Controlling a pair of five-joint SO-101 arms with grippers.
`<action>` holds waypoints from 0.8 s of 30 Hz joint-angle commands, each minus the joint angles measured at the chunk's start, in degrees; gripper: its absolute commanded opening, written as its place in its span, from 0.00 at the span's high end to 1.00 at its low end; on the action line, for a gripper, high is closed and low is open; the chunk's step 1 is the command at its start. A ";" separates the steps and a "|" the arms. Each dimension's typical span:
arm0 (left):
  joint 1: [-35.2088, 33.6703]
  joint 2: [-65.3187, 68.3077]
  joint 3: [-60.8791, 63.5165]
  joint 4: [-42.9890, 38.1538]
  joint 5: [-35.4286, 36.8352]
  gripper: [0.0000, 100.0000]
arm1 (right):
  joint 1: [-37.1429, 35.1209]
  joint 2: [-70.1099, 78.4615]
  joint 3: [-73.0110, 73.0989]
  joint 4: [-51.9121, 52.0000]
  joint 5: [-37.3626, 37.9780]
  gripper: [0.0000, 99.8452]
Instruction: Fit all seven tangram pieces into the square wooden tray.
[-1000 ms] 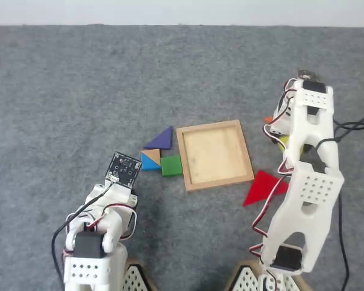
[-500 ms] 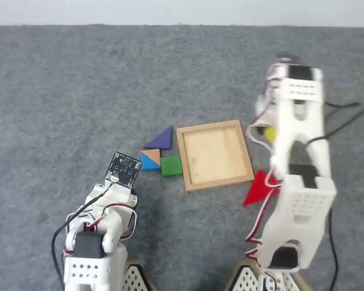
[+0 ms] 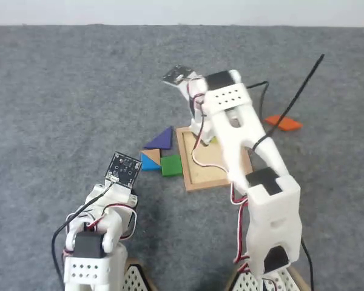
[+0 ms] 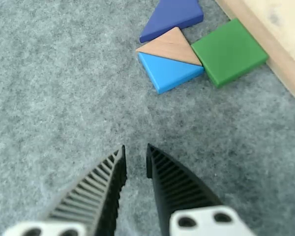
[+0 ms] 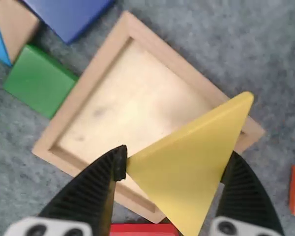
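Your grey carpeted tabletop (image 3: pixel 60 85) carries the square wooden tray (image 3: pixel 184 159) near its middle. What you can see of the tray's floor is bare wood.

Your right hand (image 5: pixel 176 160) hangs over the tray, clamped on the large yellow wooden triangle (image 5: pixel 191 174), one finger on each side. The triangle is tilted, and one tip overlaps the tray's rim. You cannot tell whether it touches the wood.

Your left hand (image 4: pixel 135 150) is over bare carpet near the loose cluster. Its fingers are almost together with a narrow gap at the tips, and they hold nothing.

That cluster lies outside the tray. The dark blue triangle (image 4: pixel 173 14) is farthest from the hand and the green square (image 4: pixel 228 51) sits just beside the rim. The tan triangle (image 4: pixel 169 46) and the light blue triangle (image 4: pixel 168 71) lie edge to edge.

The orange parallelogram (image 3: pixel 283 123) lies on the carpet on the tray's other side, apart from it. A red piece (image 5: pixel 142 229) shows as a sliver just outside the tray, below the right hand.
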 commanded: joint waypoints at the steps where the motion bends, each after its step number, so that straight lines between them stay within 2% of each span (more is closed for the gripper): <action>1: 0.26 -1.32 -0.57 0.35 0.26 0.94 | -1.71 -4.09 -1.05 -0.31 -13.19 0.78; 3: 0.26 -1.32 -0.57 0.35 0.26 0.94 | -1.45 -4.00 -0.88 -0.13 -20.75 0.78; 5: 0.26 -1.32 -0.57 0.35 0.26 0.94 | -1.54 -4.00 -0.88 -0.22 -21.63 0.78; 7: 0.26 -1.32 -0.57 0.35 0.26 0.94 | -1.98 -4.09 -1.14 -1.10 -12.22 0.78; 12: 0.26 -1.32 -0.57 0.35 0.26 0.94 | -1.98 -4.09 -0.97 -6.73 22.77 0.78; 14: 0.26 -1.32 -0.57 0.35 0.26 0.94 | -1.98 -4.00 -0.97 -7.34 32.88 0.78; 17: 0.26 -1.32 -0.57 0.35 0.26 0.94 | -1.98 -4.00 -0.97 -7.08 43.34 0.78; 24: 0.26 -1.32 -0.57 0.35 0.26 0.94 | -2.15 0.40 -0.97 -2.68 57.49 0.78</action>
